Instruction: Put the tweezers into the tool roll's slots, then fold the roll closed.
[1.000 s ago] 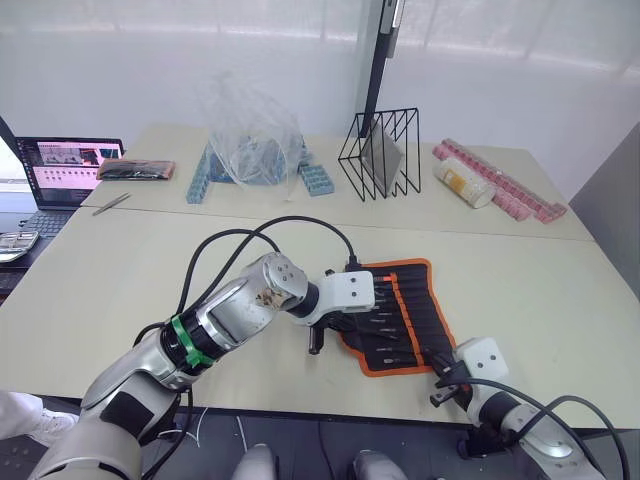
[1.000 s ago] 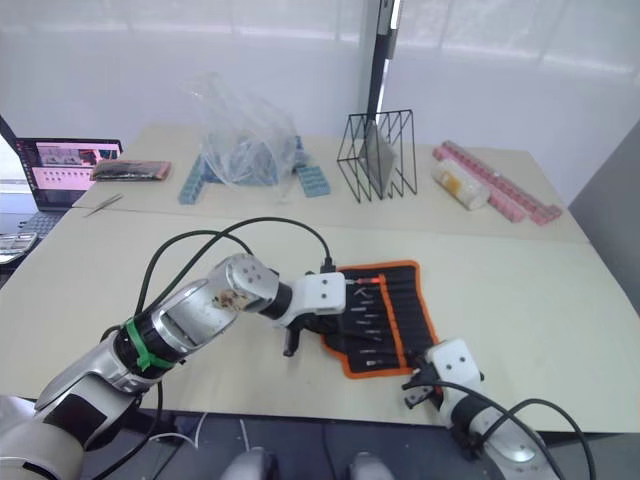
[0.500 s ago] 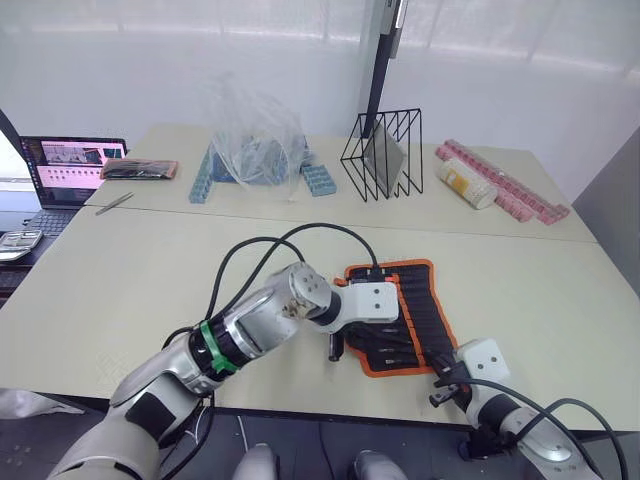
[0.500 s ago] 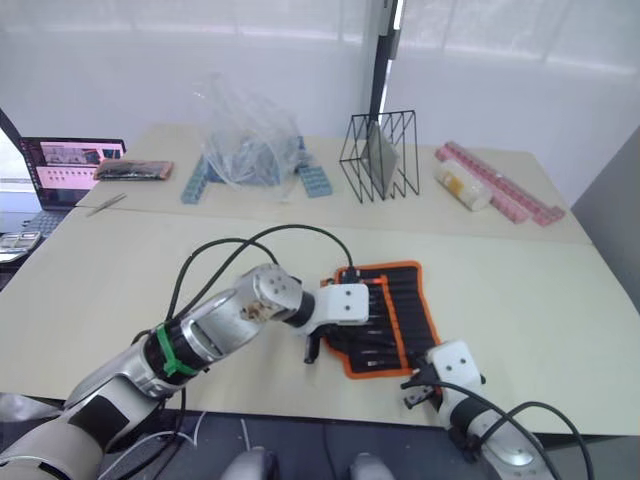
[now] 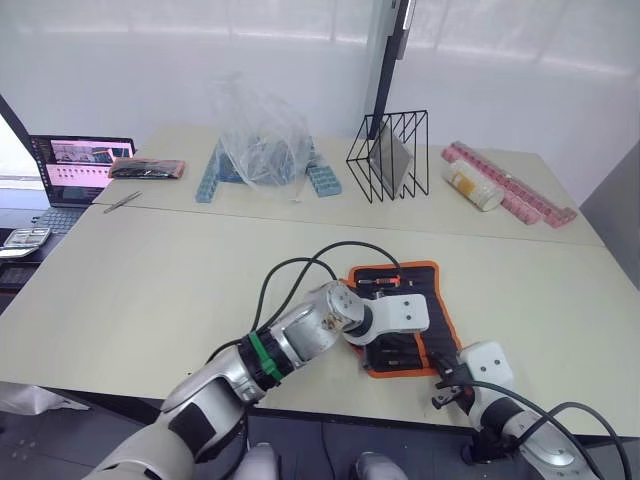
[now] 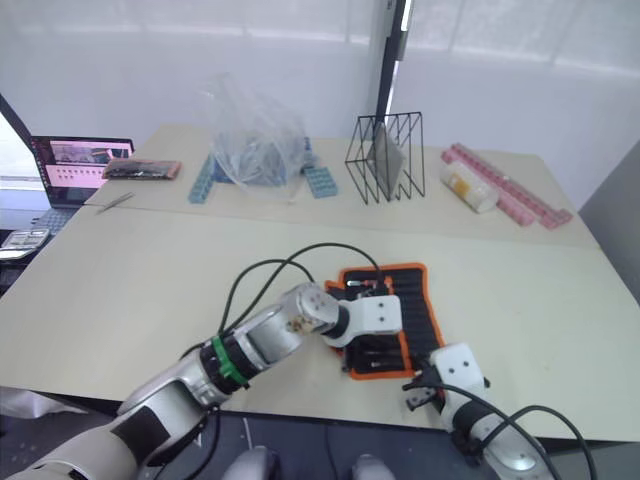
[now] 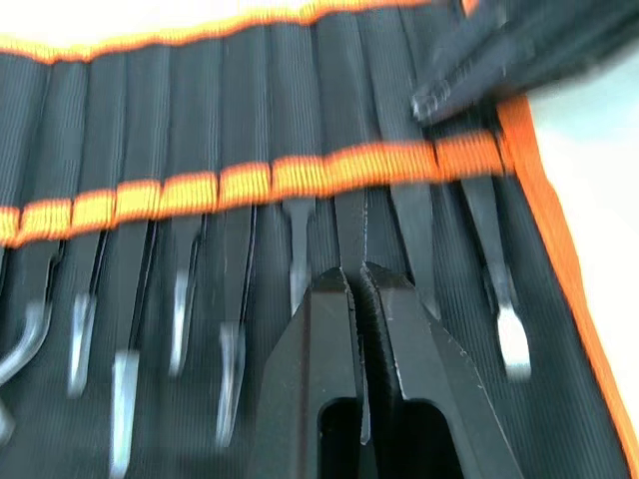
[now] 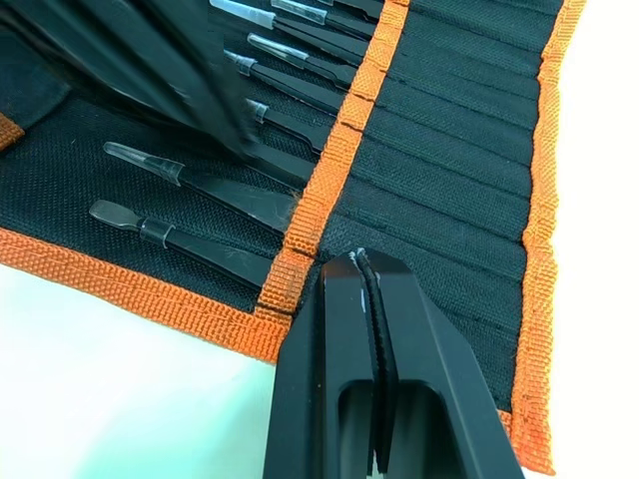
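The tool roll lies open and flat near the counter's front edge, lower centre-right of the head view, orange-trimmed face up so the pockets can be reached. The left hand hovers right over it, fingers pressed tight together on a thin black tweezer at the orange strip, likely nudging it deeper into its slot. The tweezers sit side by side in the slots, their tips poking out below the strip, so the loading looks nearly finished. The right hand rests low on the roll's near corner, clenched and empty, its tip at the strip; that looks like pinning the fabric so it cannot slide. Folding is not yet begun. Far back at upper left, a laptop and a clear plastic bag stay well apart.
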Robot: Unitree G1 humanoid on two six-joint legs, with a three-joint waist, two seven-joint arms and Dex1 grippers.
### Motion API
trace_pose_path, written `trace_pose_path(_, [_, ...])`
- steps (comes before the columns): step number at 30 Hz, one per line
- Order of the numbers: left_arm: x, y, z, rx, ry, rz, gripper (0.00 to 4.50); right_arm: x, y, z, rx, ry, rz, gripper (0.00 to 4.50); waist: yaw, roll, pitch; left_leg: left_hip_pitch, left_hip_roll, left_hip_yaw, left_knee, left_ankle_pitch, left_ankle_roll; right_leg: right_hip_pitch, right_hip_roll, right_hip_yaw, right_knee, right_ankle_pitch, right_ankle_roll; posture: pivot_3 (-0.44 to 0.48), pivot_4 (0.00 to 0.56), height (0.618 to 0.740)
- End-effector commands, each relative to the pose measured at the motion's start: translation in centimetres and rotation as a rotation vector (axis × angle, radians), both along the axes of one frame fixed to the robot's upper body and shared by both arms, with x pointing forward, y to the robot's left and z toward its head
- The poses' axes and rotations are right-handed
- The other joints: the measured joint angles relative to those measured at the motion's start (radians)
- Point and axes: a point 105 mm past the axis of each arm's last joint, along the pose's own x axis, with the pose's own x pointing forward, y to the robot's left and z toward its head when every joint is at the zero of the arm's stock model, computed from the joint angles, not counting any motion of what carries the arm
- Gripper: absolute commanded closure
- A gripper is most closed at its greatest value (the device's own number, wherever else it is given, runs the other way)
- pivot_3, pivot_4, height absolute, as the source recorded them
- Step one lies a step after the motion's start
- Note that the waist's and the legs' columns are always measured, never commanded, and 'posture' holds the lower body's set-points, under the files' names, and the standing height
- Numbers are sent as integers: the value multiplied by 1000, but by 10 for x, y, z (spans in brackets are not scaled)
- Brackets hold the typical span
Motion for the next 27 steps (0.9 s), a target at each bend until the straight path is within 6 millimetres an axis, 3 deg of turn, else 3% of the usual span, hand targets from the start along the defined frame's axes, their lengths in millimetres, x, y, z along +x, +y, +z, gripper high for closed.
trace_pose_path(1, [-2,-21,4,-70,-26,-21,4473,-17,3,-32,15,166,2,4500,9,0,0,0,0,0,1,0,0,1,0,0,0,0,0,0,150,705])
trace_pose_path(5, [-4,-26,2,-77,-20,-35,4473,-18,3,-32,15,169,0,4500,18,0,0,-1,-3,-1,9,0,1,4,-3,-1,0,1,4,0,150,705])
trace_pose_path(11, [-1,-17,9,-74,-34,-47,4473,-19,2,-33,16,170,-7,4500,15,1,-1,-3,-4,-2,11,-1,2,4,-3,-1,-1,2,6,0,150,705])
trace_pose_path(17, [4,0,38,-94,-78,-63,2550,-18,2,-35,16,169,-6,4500,0,1,-1,-8,-3,-3,11,-1,3,-2,-2,-1,4,2,6,0,150,705])
trace_pose_path(24, [6,41,79,-147,-105,-65,241,-16,0,-34,11,165,-3,4500,-11,3,-1,-8,-3,-5,10,-1,3,-2,-1,-1,5,2,5,0,150,705])
trace_pose_path(27, [19,72,96,-208,-147,-5,44,-14,-3,-32,6,161,-3,4500,-15,3,-1,-7,-3,-5,10,-1,3,-1,-1,-1,6,2,5,0,150,705])
